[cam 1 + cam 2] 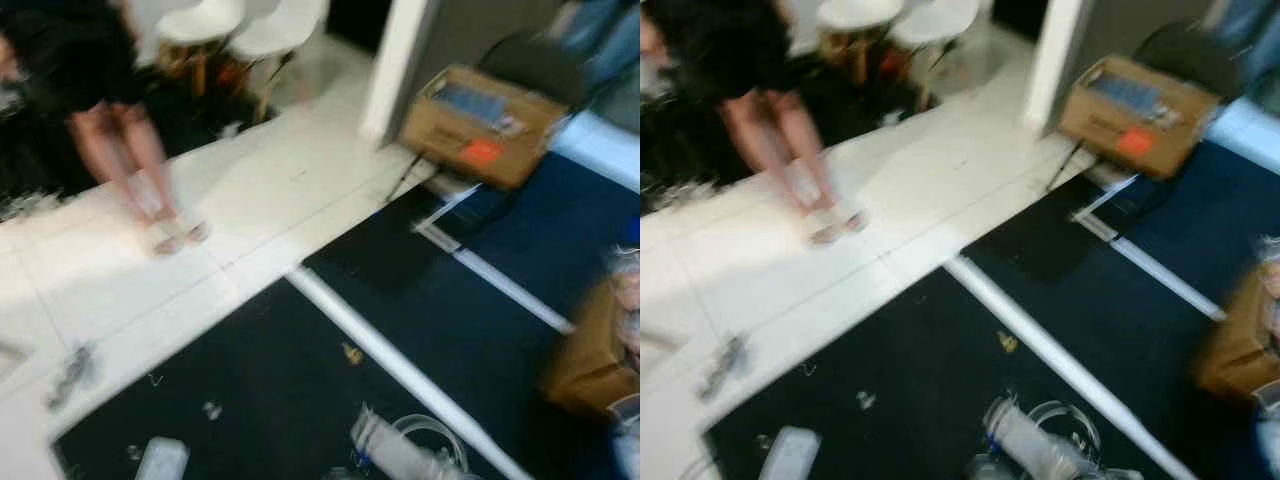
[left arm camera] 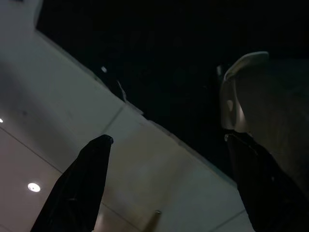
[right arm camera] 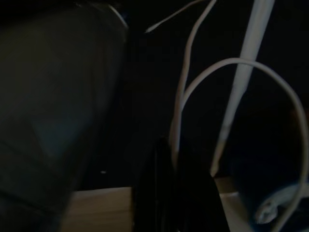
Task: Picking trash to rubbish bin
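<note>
Where dark carpet (image 1: 300,400) meets white tile (image 1: 250,210), person (image 1: 110,100) stands near edge.

Person's legs (image 1: 135,160) standing on tiled floor (image 1: 270,200) at far left, chairs (image 1: 245,25) behind them, cardboard box (image 1: 480,125) far right beside a pillar (image 1: 395,65), carpet (image 1: 300,380) nearer, small scraps (image 1: 351,353) lying on it.

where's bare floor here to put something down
Bare patches: the white tiles between the person's feet and the cardboard box, and the dark carpet right of the white strip. Crowded: carpet's near edge, littered with scraps.
</note>
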Controlling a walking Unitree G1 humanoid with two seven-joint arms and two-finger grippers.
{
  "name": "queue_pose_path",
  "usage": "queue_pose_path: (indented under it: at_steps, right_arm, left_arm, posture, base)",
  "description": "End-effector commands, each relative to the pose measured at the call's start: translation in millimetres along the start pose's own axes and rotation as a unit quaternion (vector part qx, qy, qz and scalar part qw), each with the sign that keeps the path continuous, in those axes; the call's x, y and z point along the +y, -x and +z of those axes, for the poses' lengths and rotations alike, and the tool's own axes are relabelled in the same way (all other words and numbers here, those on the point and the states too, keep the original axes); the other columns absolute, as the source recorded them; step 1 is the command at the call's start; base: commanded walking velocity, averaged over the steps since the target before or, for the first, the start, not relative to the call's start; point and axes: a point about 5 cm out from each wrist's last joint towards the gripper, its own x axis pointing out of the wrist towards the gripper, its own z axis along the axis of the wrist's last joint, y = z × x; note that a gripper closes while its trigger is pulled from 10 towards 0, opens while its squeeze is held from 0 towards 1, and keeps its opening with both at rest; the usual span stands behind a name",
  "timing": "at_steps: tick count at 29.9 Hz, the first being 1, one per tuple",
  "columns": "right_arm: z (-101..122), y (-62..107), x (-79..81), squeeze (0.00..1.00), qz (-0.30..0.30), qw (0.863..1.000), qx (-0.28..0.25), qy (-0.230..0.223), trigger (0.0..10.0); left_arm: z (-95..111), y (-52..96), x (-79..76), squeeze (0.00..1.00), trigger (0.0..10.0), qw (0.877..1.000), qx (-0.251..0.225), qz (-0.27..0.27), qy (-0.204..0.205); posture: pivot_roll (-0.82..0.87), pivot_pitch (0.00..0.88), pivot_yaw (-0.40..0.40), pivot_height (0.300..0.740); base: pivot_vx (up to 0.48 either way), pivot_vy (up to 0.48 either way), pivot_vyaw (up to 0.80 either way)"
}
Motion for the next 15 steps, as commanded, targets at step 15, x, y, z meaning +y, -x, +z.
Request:
queue_pose_path:
  at_steps: [15]
  right_arm:
    - [-12.1,-1.2,9.0,0.0,0.013,1.0,0.017,-0.004,10.0]
  left_arm:
    - [-10.9,1.8,-21.6,0.0,10.0,0.999,0.019,-0.039,-0.004]
  posture:
    - [0.11,0.125,-0.058,0.74]
  base:
    - [0.0,0.0,-0.78]
